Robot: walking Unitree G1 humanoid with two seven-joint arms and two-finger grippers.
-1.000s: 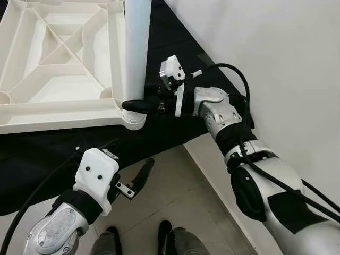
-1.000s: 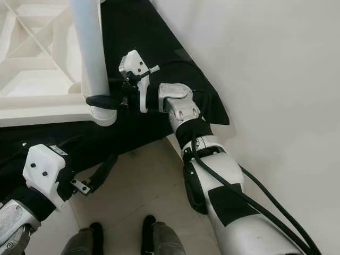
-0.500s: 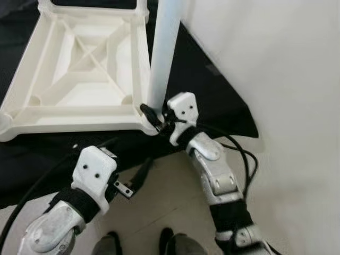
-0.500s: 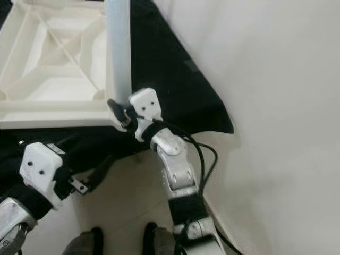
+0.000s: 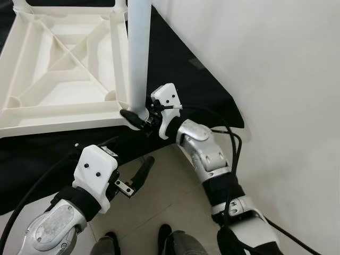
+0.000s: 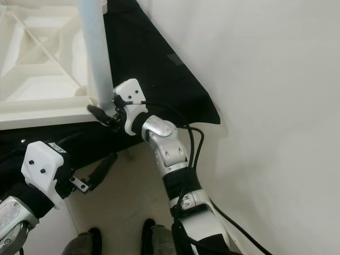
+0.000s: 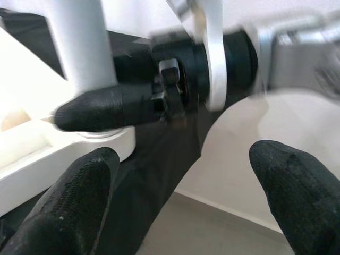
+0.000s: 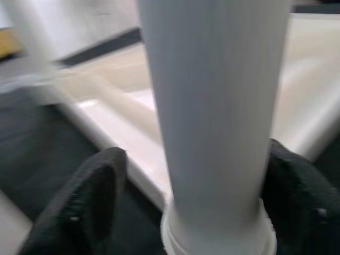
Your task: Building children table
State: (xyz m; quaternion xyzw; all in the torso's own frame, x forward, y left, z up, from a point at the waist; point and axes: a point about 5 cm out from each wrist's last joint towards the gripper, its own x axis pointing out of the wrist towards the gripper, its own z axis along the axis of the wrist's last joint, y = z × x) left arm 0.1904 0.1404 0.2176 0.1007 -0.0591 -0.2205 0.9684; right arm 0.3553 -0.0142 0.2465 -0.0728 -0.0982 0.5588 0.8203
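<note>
I am looking at smooth, matt white plastic on the table leg (image 5: 138,53) and ribbed tabletop (image 5: 64,64); the cloth (image 5: 175,69) beneath is looking matt black, my right gripper's (image 8: 196,212) finger pads (image 8: 98,194) rubbery, grainy.

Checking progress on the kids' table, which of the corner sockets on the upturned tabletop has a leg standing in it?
The corner socket nearest the right gripper: the white leg stands upright in it. The near-left socket holds nothing.
</note>
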